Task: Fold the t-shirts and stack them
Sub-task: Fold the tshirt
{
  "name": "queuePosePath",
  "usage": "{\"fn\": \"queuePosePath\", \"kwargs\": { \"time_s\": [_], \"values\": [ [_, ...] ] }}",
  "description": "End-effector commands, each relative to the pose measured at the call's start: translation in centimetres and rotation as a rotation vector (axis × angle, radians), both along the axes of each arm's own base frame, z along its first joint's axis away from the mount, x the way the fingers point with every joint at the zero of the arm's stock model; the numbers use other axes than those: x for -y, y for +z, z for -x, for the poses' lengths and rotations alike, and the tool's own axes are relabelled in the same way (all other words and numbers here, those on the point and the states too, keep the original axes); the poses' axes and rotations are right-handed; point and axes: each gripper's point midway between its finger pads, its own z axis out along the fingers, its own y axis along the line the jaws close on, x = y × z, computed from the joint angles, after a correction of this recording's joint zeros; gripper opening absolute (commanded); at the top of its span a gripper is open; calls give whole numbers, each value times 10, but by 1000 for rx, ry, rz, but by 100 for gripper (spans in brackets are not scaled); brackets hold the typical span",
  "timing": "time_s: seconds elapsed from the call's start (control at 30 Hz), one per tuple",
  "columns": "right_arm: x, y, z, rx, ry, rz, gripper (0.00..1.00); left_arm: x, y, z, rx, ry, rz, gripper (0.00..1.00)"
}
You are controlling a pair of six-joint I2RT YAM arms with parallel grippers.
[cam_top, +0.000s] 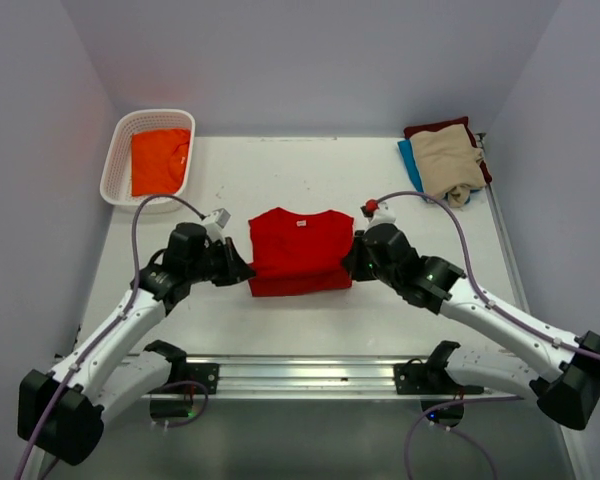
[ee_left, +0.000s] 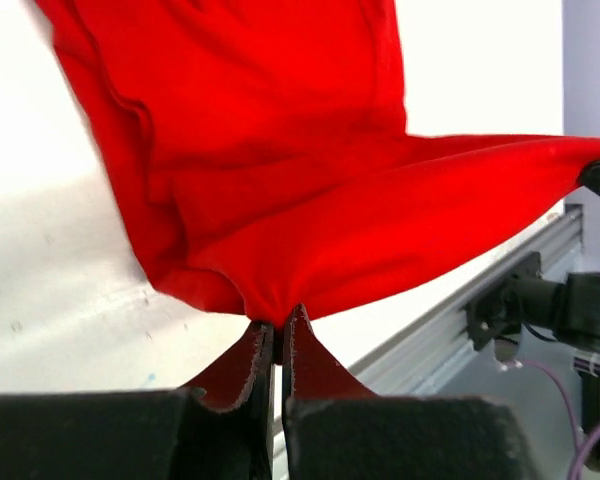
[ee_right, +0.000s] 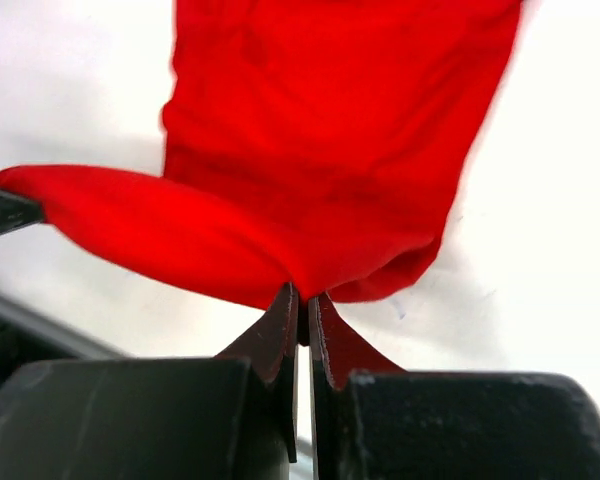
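A bright red t-shirt [cam_top: 298, 248] with a small white tag lies partly folded in the middle of the table. My left gripper [cam_top: 242, 270] is shut on its near left corner [ee_left: 270, 300], and my right gripper [cam_top: 350, 266] is shut on its near right corner [ee_right: 305, 285]. The near edge hangs lifted between them. An orange shirt [cam_top: 160, 160] lies in the white basket [cam_top: 115, 160] at the back left. A beige shirt [cam_top: 448, 163] lies on a blue one [cam_top: 409, 158] and a maroon one [cam_top: 435, 128] at the back right.
The basket stands at the table's back left corner. The stack of shirts sits at the back right by the wall. A metal rail [cam_top: 310, 375] runs along the near edge between the arm bases. Purple cables loop from both arms.
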Motion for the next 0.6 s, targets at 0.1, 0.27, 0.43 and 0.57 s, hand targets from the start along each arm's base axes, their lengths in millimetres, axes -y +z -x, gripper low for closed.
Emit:
{"fn": "queuePosePath", "kwargs": {
  "time_s": [0.1, 0.27, 0.43, 0.57],
  "values": [
    [14, 14, -64, 132, -95, 105, 0, -1, 46, -84, 253, 61, -41, 0],
    [18, 15, -101, 156, -133, 125, 0, 1, 50, -125, 276, 70, -72, 0],
    [18, 23, -141, 171, -165, 115, 0, 6, 30, -158, 238, 67, -94, 0],
    [18, -12, -185, 89, -230, 169, 0, 11, 22, -202, 234, 74, -82, 0]
  ]
}}
